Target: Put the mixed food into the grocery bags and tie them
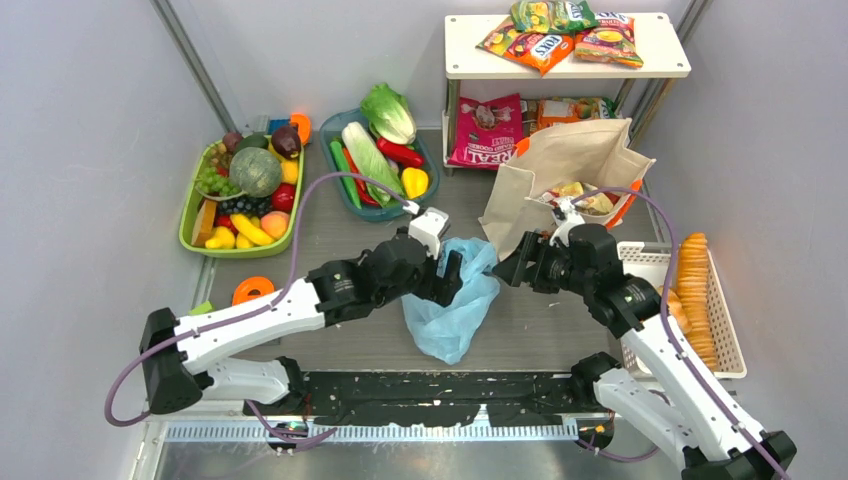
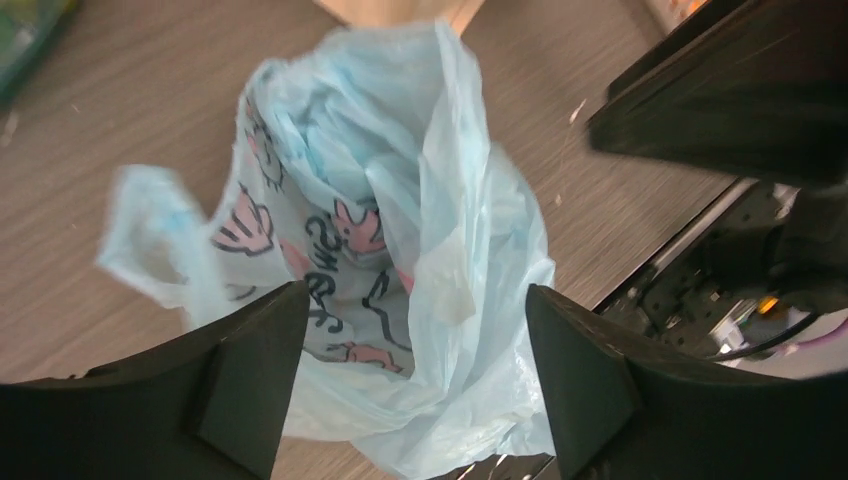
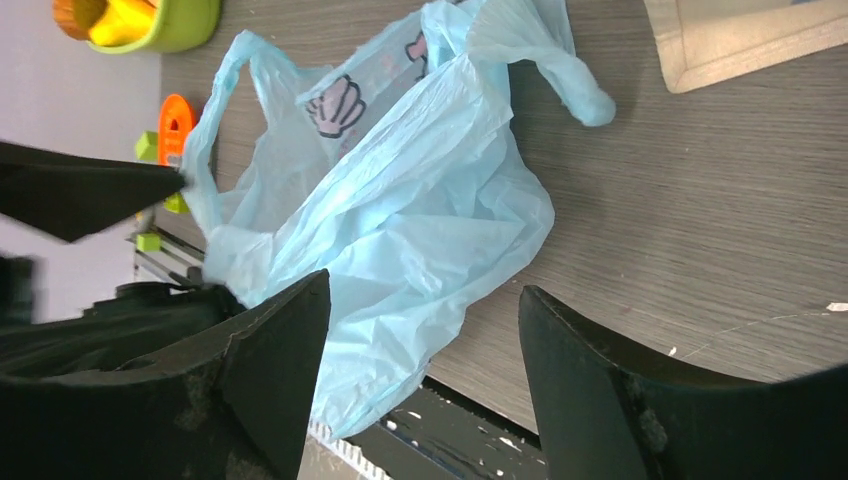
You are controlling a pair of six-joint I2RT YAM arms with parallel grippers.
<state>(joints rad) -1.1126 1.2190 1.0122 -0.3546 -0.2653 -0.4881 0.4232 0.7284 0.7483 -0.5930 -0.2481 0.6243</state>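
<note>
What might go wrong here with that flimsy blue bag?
The blue plastic bag lies limp and crumpled, and the left gripper and right gripper are both open, so a grab may catch only loose film. Both arms crowd over it and might bump. It lies near the table edge and may slip off.

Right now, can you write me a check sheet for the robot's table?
Surface: grey wood-look table.
Job's things: light-blue bag crumpled, untied, between the arms; tote open, food inside; snack packets on the shelf; toy vegetables in trays.
Clutter: bread in a white basket; orange ring.
Grippers: left pincer open over the bag; right pincer open, holding nothing.
Cables: purple cables loop over both arms.
Surroundings: grey walls.
</note>
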